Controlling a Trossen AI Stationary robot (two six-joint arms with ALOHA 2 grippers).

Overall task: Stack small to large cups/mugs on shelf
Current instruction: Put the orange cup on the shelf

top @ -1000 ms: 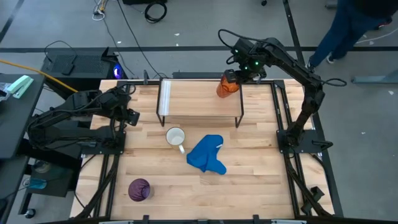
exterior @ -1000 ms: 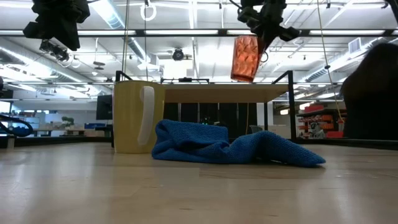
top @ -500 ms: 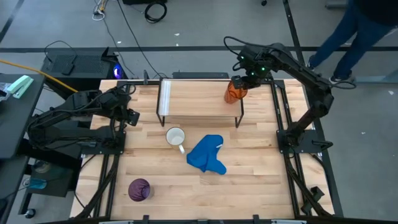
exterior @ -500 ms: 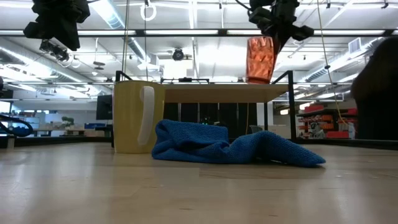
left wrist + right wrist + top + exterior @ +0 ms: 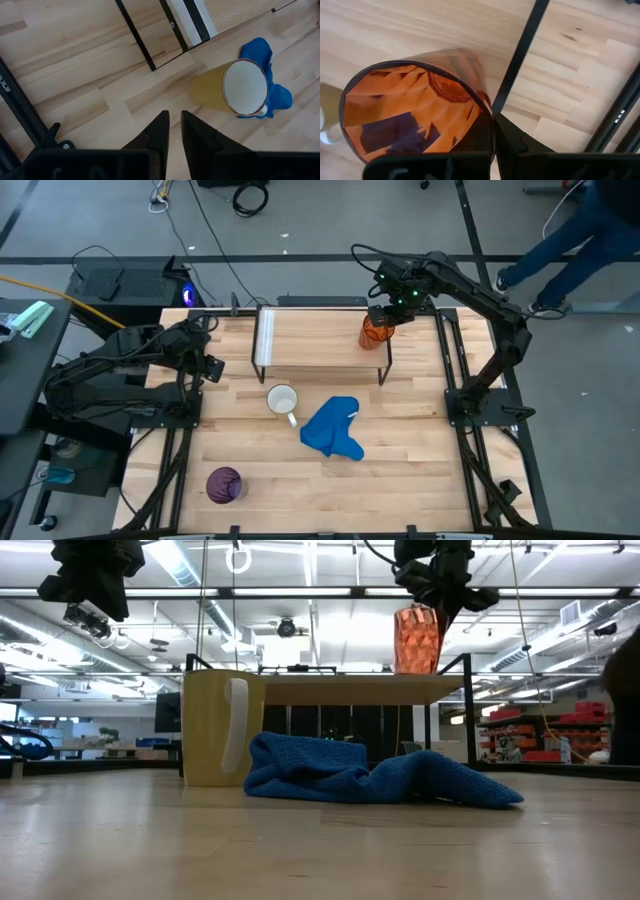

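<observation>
My right gripper [image 5: 385, 310] is shut on the translucent orange cup [image 5: 374, 330] over the right end of the light-wood shelf [image 5: 310, 340]. In the low view the cup [image 5: 416, 640] stands upright, its base at the shelf top [image 5: 340, 677]; I cannot tell whether they touch. The yellow mug [image 5: 283, 400] stands on the table in front of the shelf, and shows in the left wrist view [image 5: 235, 90]. The purple cup [image 5: 224, 483] stands on its base at the near left. My left gripper [image 5: 173, 117] is shut and empty, hovering at the table's left. My right gripper holds the orange cup by its rim wall [image 5: 489, 125], one finger [image 5: 512, 142] outside and the other showing dark through the wall inside. The fingers come from above, pointing down. The cup hangs upright below them, mouth up, over the shelf's right end.
A crumpled blue cloth [image 5: 333, 430] lies on the table right of the mug. The shelf's black wire leg [image 5: 520, 50] runs close beside the cup. A person [image 5: 590, 230] walks on the floor beyond the far right corner.
My right gripper has carried the orange cup toward the table's right and near edges along the shelf's right end and a little down. The cup, slightly tilted before, now hangs upright close to the shelf top.
</observation>
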